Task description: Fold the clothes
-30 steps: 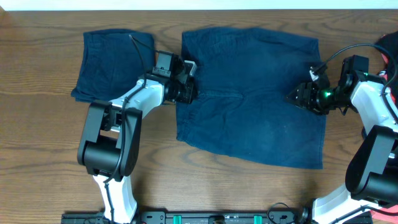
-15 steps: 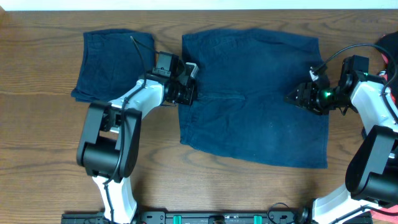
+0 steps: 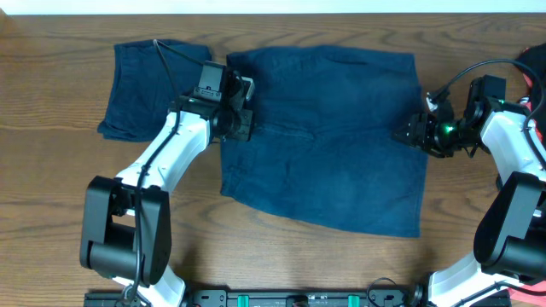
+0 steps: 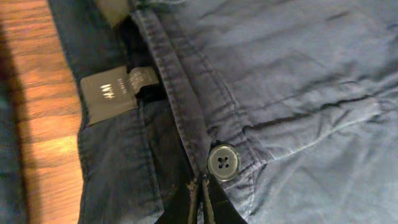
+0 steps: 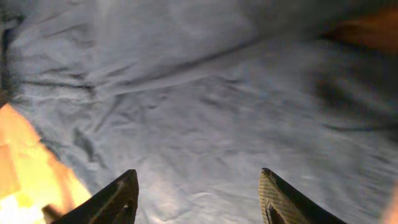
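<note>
The dark blue shorts point(image 3: 324, 145) lie flat on the worktop point(image 3: 51, 170), waist left, legs right, with the left tool point(image 4: 200, 185) pinching their waist and the right tool point(image 5: 198, 177) spread.

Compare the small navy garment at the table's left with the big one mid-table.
The small garment looks folded into a compact rectangle; the big shorts lie spread flat. No gripper holds the small garment; the left gripper is shut on the big shorts' waistband, beside the button. Both are dark blue and rest on the wooden table.
</note>
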